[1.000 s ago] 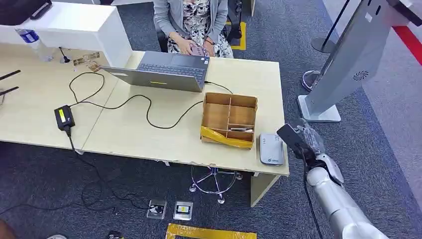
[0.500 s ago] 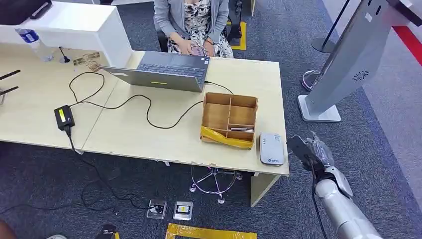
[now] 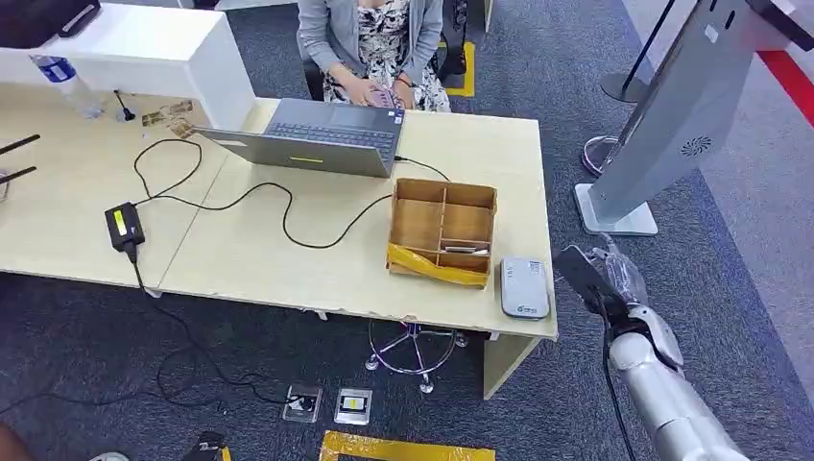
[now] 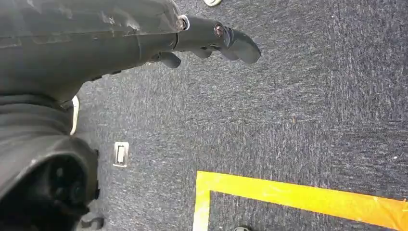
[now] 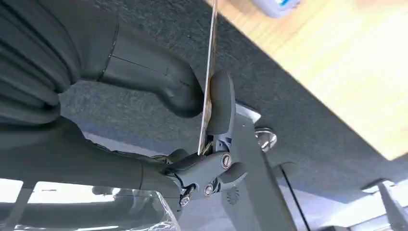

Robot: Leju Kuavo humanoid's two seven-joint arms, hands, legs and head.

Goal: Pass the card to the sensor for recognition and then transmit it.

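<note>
My right hand [image 3: 622, 284] is off the table's right edge, above the carpet, and pinches a dark card [image 3: 578, 273]. The right wrist view shows the card [image 5: 210, 67] edge-on between the thumb [image 5: 159, 77] and a finger. The sensor [image 3: 524, 286], a flat grey-white reader, lies on the table's front right corner, just left of the card and apart from it. Its blue-white edge [image 5: 278, 6] shows in the right wrist view. My left hand [image 4: 211, 38] hangs over the carpet, fingers loosely apart, holding nothing.
A compartmented wooden box [image 3: 442, 230] stands beside the sensor. A laptop [image 3: 322, 139] with a person seated behind it, a cable and a power adapter [image 3: 124, 227] are on the table [image 3: 288, 269]. A slanted grey kiosk [image 3: 672, 115] stands at right. Yellow floor tape [image 4: 298, 197] lies below.
My right hand with the card moved right and lower, away from the table's edge, then rose a little. Things on the table stayed put.
</note>
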